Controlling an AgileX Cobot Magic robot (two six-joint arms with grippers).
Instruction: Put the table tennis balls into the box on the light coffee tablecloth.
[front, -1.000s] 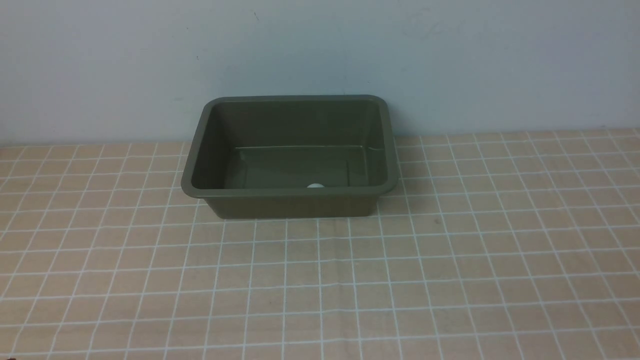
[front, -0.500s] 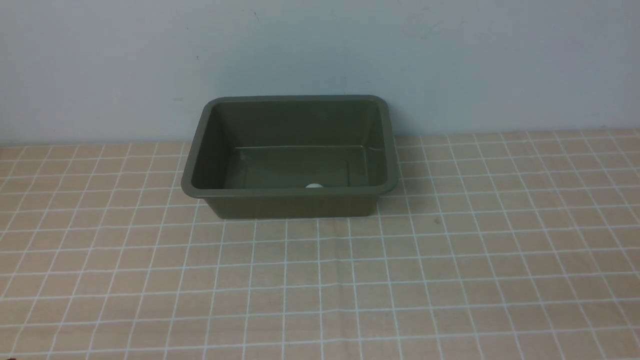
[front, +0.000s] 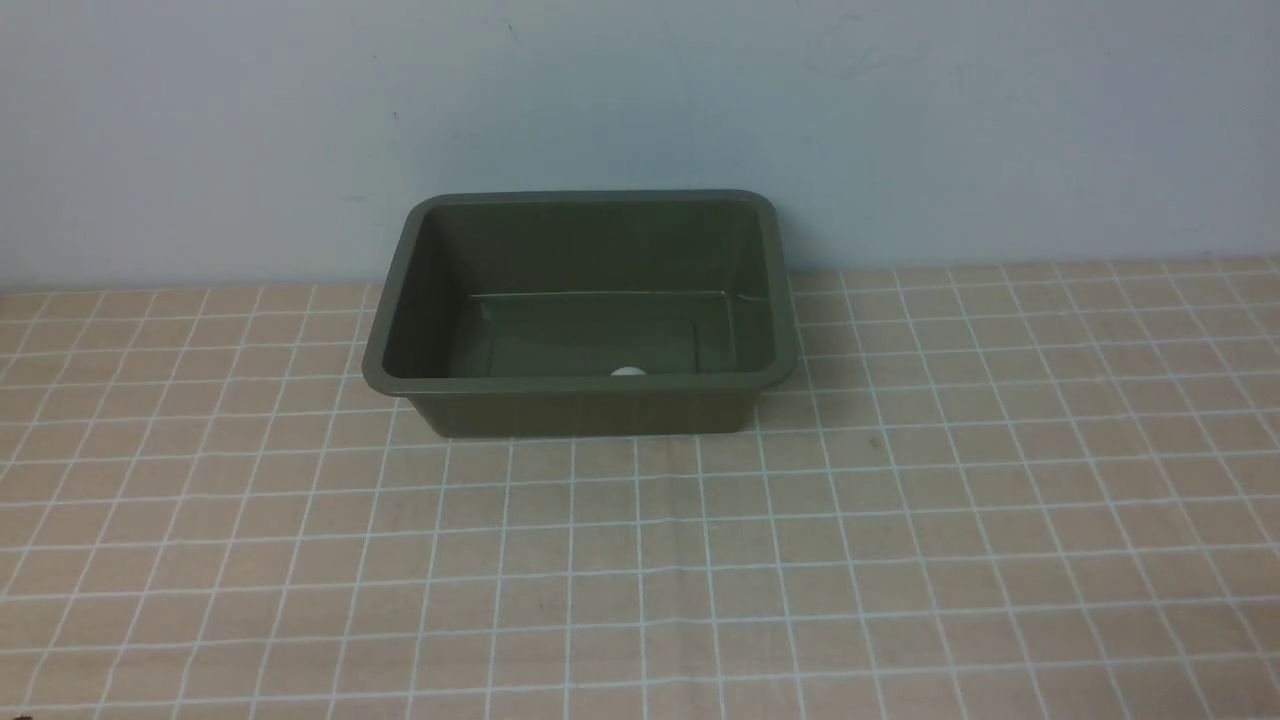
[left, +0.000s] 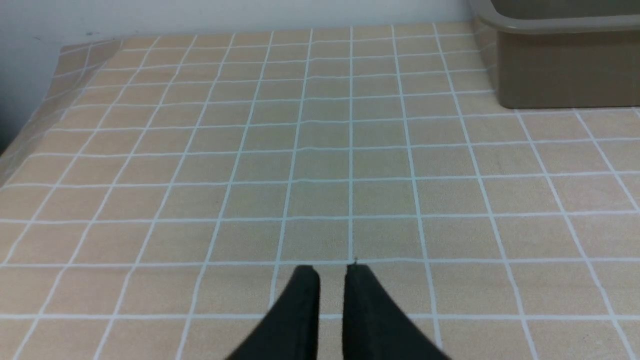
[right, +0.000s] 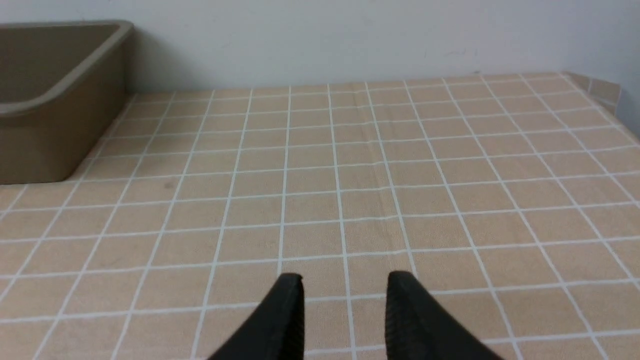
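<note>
A single white table tennis ball (front: 629, 372) lies inside the dark olive-green box (front: 580, 405), against its near wall, with only its top showing over the rim. The box stands at the back of the light coffee tablecloth (front: 640, 560), close to the wall. Neither arm appears in the front view. My left gripper (left: 331, 270) hovers low over bare cloth, shut and empty, with the box (left: 565, 70) well away from it. My right gripper (right: 345, 280) is also over bare cloth, shut down to a small gap with nothing in it, far from the box (right: 45, 140).
A pale blue-grey wall (front: 640, 100) rises right behind the box. The cloth drops off at the table's left edge (left: 30, 135) and right edge (right: 600, 95).
</note>
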